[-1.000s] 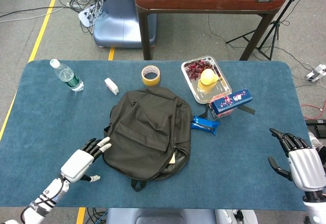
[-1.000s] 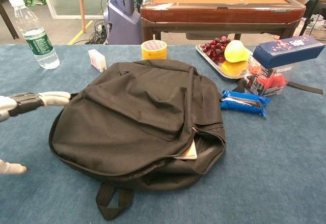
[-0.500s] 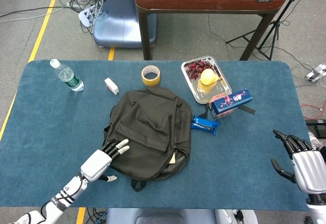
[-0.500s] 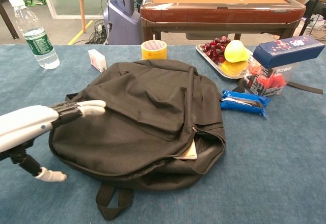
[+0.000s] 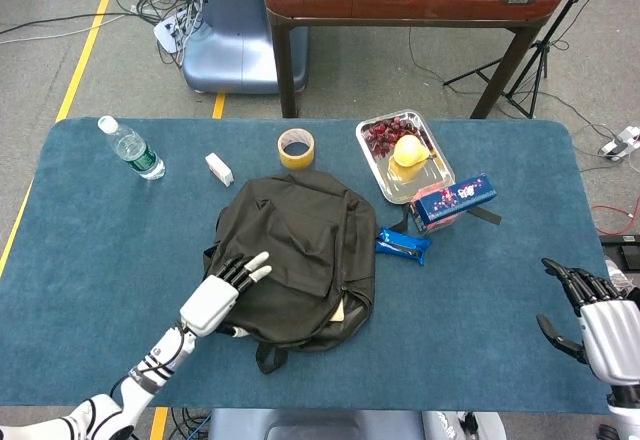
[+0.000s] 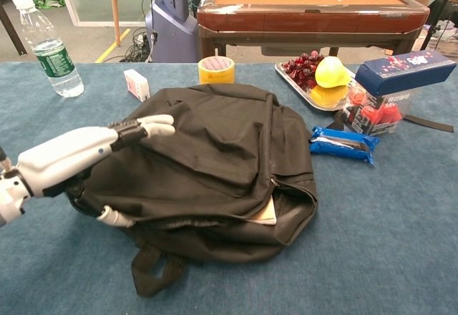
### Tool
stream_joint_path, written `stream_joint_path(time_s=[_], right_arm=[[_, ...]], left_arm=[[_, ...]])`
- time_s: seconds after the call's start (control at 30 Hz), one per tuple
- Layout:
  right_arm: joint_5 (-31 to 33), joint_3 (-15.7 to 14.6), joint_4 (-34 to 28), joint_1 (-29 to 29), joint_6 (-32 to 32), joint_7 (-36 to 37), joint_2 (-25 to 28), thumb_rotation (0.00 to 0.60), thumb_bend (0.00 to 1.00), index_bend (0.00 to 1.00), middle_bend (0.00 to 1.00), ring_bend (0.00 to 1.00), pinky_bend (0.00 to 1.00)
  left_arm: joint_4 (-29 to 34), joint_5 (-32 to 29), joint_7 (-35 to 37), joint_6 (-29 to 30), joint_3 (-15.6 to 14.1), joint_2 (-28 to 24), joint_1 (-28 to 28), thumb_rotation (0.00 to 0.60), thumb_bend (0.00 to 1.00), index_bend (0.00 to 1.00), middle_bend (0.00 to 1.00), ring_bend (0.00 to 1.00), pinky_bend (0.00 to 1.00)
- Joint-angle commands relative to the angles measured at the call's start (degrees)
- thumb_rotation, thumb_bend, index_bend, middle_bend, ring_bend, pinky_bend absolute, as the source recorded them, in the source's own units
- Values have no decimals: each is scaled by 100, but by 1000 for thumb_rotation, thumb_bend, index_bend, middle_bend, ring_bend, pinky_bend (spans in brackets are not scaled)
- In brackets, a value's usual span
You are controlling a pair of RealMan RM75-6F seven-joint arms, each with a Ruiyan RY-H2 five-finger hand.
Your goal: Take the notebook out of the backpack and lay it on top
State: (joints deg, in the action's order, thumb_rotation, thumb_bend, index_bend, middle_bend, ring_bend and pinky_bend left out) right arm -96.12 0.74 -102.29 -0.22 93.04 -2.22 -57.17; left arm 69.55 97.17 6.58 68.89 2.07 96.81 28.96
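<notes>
On the backpack (image 5: pixel 290 255), left hand (image 5: pixel 222 293) lies flat, fingers (image 6: pixel 147 125) extended, thumb under the near edge, apparently steadying it; notebook (image 6: pixel 266 214) corner shows at zipper; right hand (image 5: pixel 600 320) open, empty.

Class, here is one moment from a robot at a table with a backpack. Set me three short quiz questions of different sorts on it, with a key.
1. True or false: the notebook already lies on top of the backpack.
2. Which hand rests on the backpack? A) left hand B) right hand
3. Fill in: the yellow tape roll stands beyond the backpack, beside the metal ____.

Key: 1. false, only a corner shows at the opening; 2. A; 3. tray.
</notes>
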Motion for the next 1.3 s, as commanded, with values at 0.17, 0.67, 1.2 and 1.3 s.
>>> stream_joint_path(time_s=[0.17, 0.67, 1.2, 1.3], right_arm=[[-22, -7, 62, -15, 21, 69, -17, 600, 306, 169, 293, 244, 348], [-42, -22, 214, -22, 14, 230, -72, 600, 305, 169, 293, 244, 348], [-22, -28, 387, -53, 58, 431, -99, 600, 305, 169, 293, 244, 348], [-9, -30, 430, -51, 44, 472, -117, 600, 306, 169, 293, 244, 348]], left_arm=[[28, -309, 63, 79, 278, 57, 117, 600, 47, 166, 0, 0, 0], [1723, -931, -1208, -576, 161, -984, 191, 600, 46, 140, 0, 0, 0], [911, -1460, -1059, -749, 380, -277, 360, 600, 100, 337, 0, 0, 0], [845, -1447, -1011, -772, 370, -259, 397, 600, 228, 420, 18, 0, 0]])
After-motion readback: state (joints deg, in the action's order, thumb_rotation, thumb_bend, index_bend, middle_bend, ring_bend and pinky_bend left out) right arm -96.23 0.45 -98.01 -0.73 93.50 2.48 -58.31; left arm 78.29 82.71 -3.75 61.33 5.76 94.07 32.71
